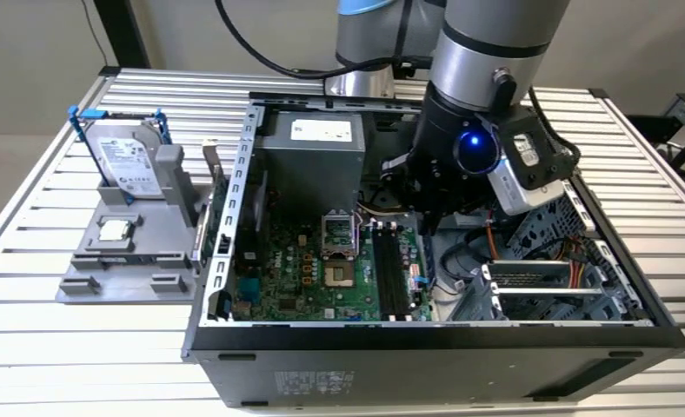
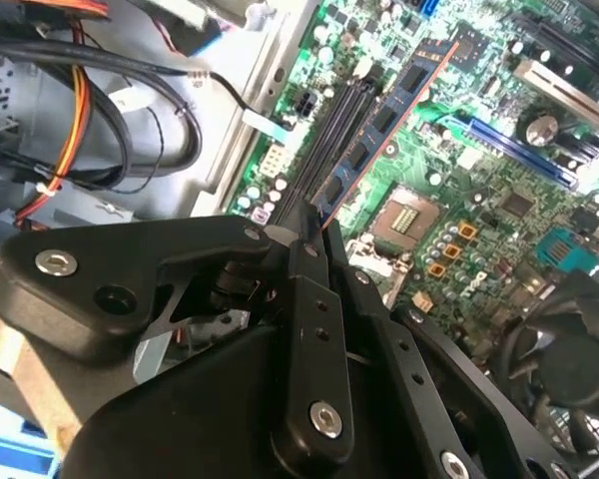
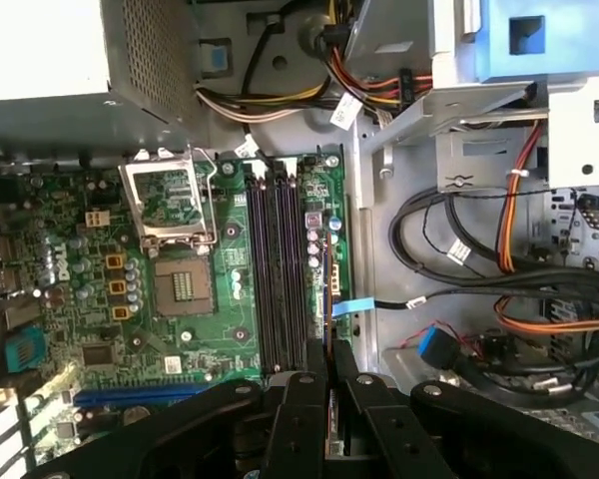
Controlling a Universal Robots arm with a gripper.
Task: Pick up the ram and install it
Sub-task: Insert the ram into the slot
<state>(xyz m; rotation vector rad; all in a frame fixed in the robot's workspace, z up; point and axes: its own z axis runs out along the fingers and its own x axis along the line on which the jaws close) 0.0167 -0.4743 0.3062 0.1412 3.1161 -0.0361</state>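
Note:
The ram [image 2: 384, 115] is a thin dark blue stick with black chips and a gold-toned edge. My gripper [image 2: 314, 228] is shut on the middle of it, and an end sticks out on each side of the fingers. The stick hangs above the green motherboard [image 2: 479, 190], beside the black memory slots [image 2: 329, 125] and roughly parallel to them. In the first wrist view the ram [image 3: 326, 294] appears edge-on as a thin dark line just off the side of the slots [image 3: 278, 269], with the gripper [image 3: 329, 367] behind it. In the exterior view the arm's wrist [image 1: 470, 148] reaches down into the open computer case [image 1: 435, 334].
Bundled black and orange cables [image 3: 499, 289] and a drive cage [image 1: 546, 282] crowd one side of the slots. The open processor socket [image 3: 180, 284] lies on the other side, with the power supply box [image 1: 308, 156] behind. Outside the case, a grey stand [image 1: 128, 261] holds a hard drive [image 1: 128, 161] and a processor chip [image 1: 114, 230].

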